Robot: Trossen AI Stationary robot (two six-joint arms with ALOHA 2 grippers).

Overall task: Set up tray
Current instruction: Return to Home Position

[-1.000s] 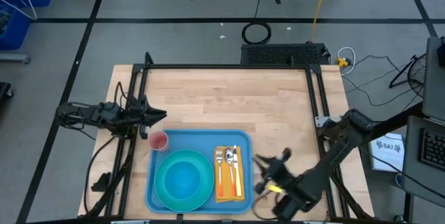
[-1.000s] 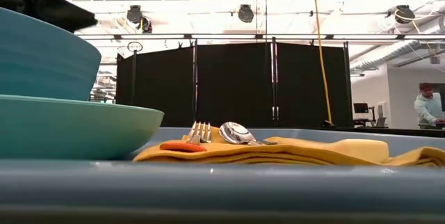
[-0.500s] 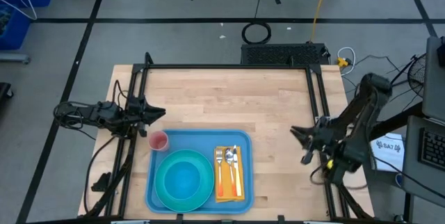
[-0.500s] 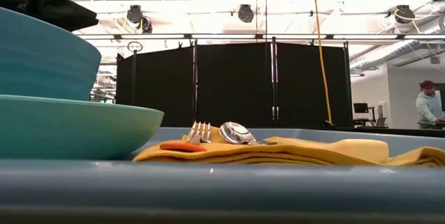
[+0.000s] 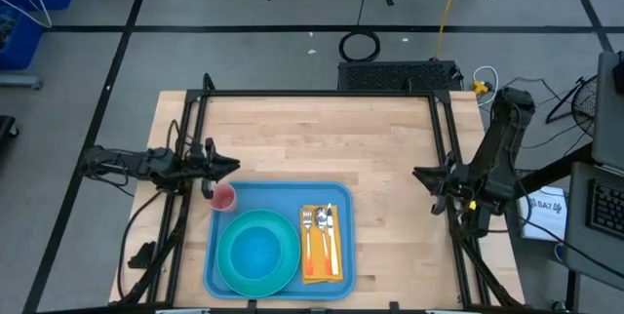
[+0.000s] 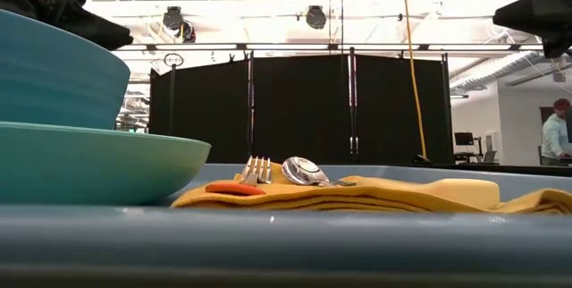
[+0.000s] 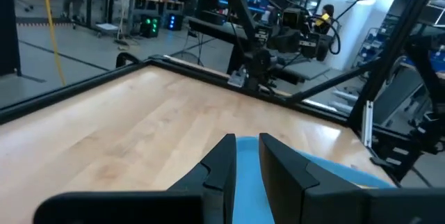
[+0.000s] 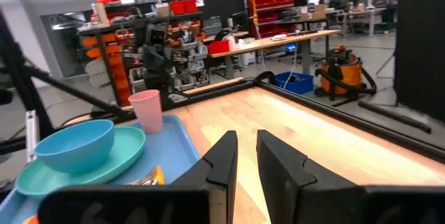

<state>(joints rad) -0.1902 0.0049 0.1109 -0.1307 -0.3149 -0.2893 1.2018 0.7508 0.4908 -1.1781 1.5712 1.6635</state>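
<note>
Tray [image 5: 275, 195], light blue, lay at the near edge of the wooden table [image 5: 322, 138], left of its middle; on its left half sat a teal plate [image 8: 129, 147] with a blue bowl [image 8: 74, 145] on it; a pink cup [image 5: 223, 197] stood upright in the tray's far-left corner; on the right half lay a folded yellow napkin [image 5: 323, 273], and side by side on that napkin lay a fork [image 5: 308, 232], a spoon [image 5: 320, 232] and a knife [image 5: 331, 236], heads pointing away from the near edge. The left gripper [image 5: 234, 166] hung just beyond the tray's far-left corner, close to the cup, pointing toward the table's middle; its fingers were drawn almost together, a thin slit between them, gripping nothing. The right gripper [image 5: 417, 174] was at the table's right edge, well apart from the tray, pointing inward; its fingers likewise stood nearly together and empty. In the low view a person [image 6: 559, 132] stood far off at the right of the room.
</note>
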